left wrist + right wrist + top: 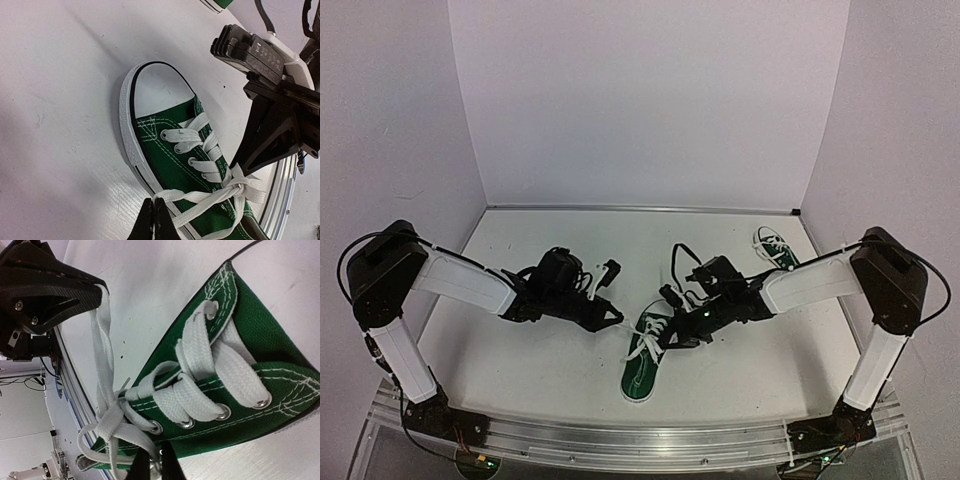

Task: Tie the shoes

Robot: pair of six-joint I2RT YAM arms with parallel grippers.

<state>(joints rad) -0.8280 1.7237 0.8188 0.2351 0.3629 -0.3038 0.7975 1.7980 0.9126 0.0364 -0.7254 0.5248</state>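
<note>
A dark green sneaker (645,358) with white laces lies mid-table, toe toward the back wall. My left gripper (617,320) is at its left side. In the left wrist view its fingertips (152,217) are shut on a white lace loop (175,196) beside the shoe's sole (131,150). My right gripper (671,339) is at the shoe's right side, shut on the other lace strand (145,442) by the eyelets. The laces cross in a knot (111,407) over the tongue. The second green sneaker (775,248) lies at the back right, apart from both grippers.
White walls close the table at the back and sides. An aluminium rail (640,440) runs along the near edge between the arm bases. The right gripper's body (270,120) stands close above the shoe in the left wrist view.
</note>
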